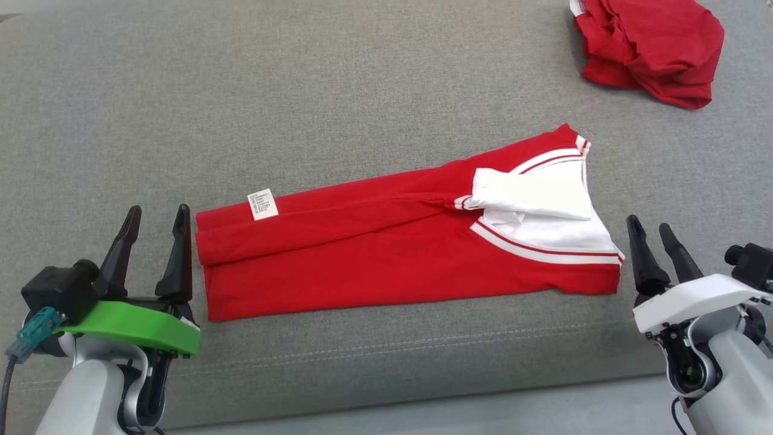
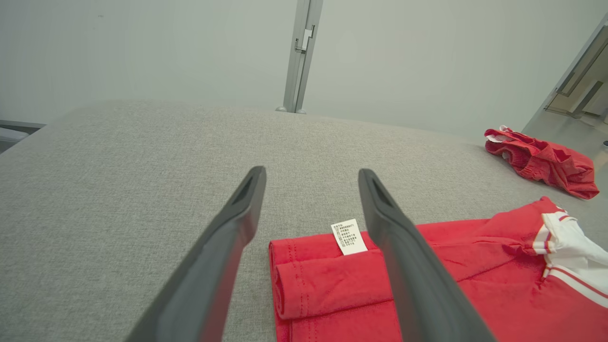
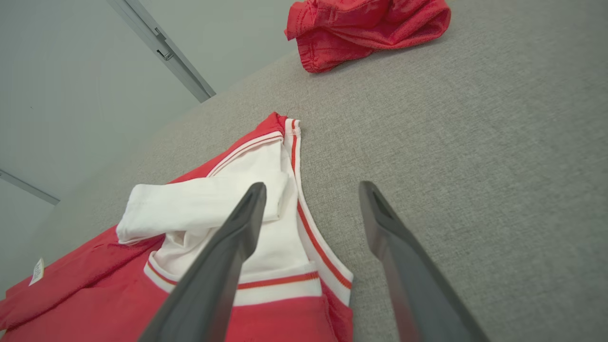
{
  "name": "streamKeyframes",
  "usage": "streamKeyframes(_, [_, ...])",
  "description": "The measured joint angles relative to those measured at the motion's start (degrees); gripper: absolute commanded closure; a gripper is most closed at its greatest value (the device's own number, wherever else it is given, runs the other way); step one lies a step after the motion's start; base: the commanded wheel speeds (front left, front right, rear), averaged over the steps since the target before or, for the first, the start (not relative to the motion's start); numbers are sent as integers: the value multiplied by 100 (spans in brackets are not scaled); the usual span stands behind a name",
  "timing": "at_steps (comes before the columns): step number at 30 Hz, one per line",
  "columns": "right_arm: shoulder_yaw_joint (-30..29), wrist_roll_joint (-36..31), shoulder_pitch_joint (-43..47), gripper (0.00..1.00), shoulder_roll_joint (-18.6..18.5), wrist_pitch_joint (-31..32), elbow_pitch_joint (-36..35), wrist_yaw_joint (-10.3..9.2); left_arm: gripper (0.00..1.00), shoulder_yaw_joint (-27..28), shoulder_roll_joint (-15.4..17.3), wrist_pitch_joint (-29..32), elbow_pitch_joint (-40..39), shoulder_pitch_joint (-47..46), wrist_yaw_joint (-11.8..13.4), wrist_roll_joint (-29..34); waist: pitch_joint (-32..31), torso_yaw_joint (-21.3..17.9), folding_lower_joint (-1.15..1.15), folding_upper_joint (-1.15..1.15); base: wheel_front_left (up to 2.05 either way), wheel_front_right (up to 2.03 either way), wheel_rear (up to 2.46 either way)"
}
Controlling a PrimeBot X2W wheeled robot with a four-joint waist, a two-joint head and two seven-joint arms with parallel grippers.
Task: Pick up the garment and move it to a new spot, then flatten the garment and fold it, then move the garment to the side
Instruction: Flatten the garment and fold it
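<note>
The garment [image 1: 386, 248] is a red shirt with white, red-striped parts, folded into a long band across the grey cushion. Its white care label [image 1: 263, 203] lies at its left end. My left gripper [image 1: 156, 211] stands open just off that left end, nothing between its fingers. In the left wrist view the garment's [image 2: 332, 285] folded hem lies between and beyond the fingers [image 2: 237, 223]. My right gripper [image 1: 651, 226] stands open just right of the white end. In the right wrist view the white sleeve [image 3: 199, 204] lies by the left finger [image 3: 237, 228].
A second, crumpled red garment [image 1: 652, 48] lies at the far right of the grey cushion [image 1: 302, 90]. The cushion's front edge [image 1: 423, 386] runs just before my arms. Beyond the cushion stand a pale wall and a metal post [image 2: 301, 52].
</note>
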Motion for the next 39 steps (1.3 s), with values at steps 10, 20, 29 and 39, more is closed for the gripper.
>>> streamKeyframes(10, [58, 208, -677, 0, 257, 225, 584, 16, 0, 44, -5, 0, -71, 14, -57, 130, 197, 137, 0, 0, 0, 0, 0])
streamKeyframes(20, [74, 332, -1110, 0, 343, 583, 1171, 16, 0, 108, -13, 0, -82, 15, -101, 244, 333, 331, 0, 0, 0, 0, 0])
streamKeyframes(29, [126, 541, -1461, 0, 427, 1028, 1678, 51, 0, 182, -62, 0, -79, 16, -144, 264, 370, 387, 0, 0, 0, 0, 0])
streamKeyframes(39, [263, 571, -1739, 82, 430, 1373, 2004, 62, 0, 220, -100, 0, -75, 17, -157, 307, 363, 383, 0, 0, 0, 0, 0])
